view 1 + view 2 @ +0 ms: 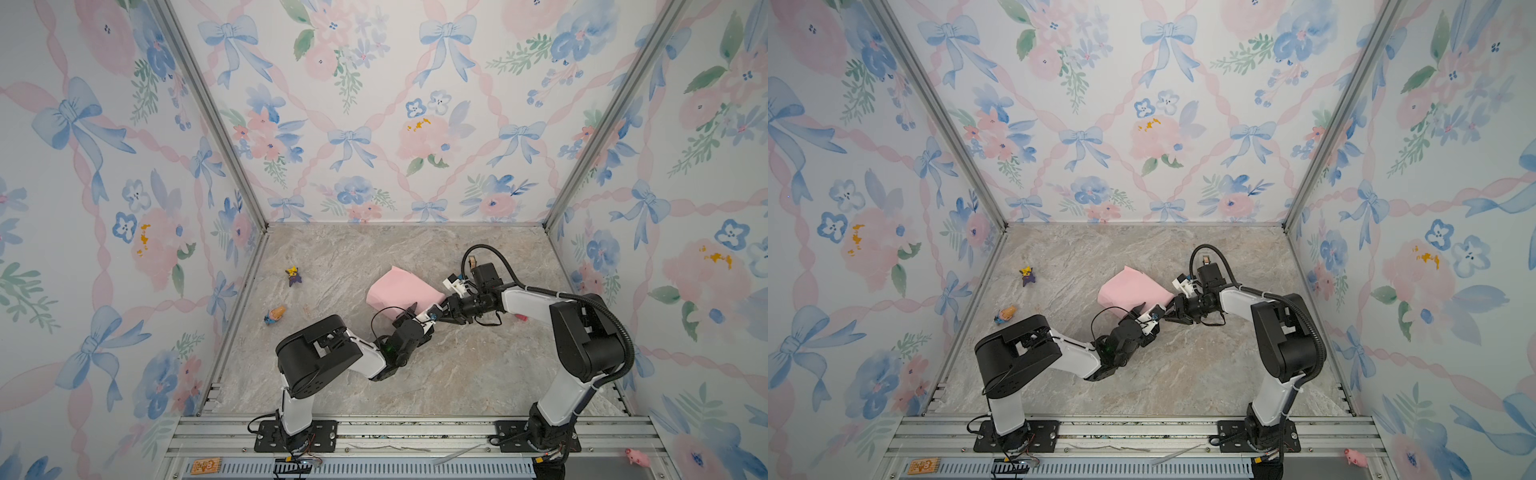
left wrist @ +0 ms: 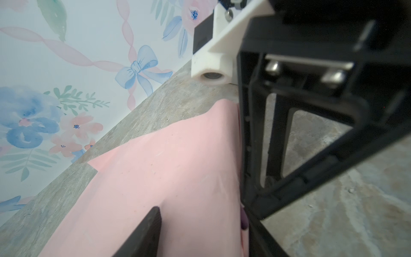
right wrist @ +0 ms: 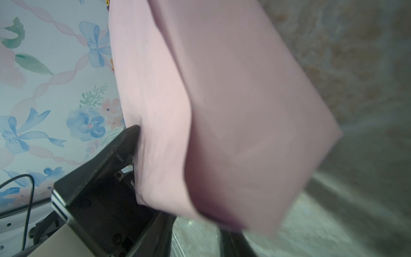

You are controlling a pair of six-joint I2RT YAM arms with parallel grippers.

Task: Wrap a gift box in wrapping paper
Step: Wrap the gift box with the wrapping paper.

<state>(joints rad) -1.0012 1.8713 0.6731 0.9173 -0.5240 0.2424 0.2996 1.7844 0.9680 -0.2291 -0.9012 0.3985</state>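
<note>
The wrapping paper lies mid-table as a pale pink folded bundle. The gift box is hidden, and I cannot tell if it is inside. My left gripper is at the bundle's near edge. In the left wrist view the left gripper has a finger on each side of the wrapping paper and is shut on it. My right gripper meets it from the right. Seen from the right wrist, the right gripper is open, with bare table between its fingers. A paper flap hangs just ahead.
Two small toy figures lie on the marble table's left side. A small pink item is behind the right arm. A pink pig toy sits on the front rail. Floral walls enclose three sides.
</note>
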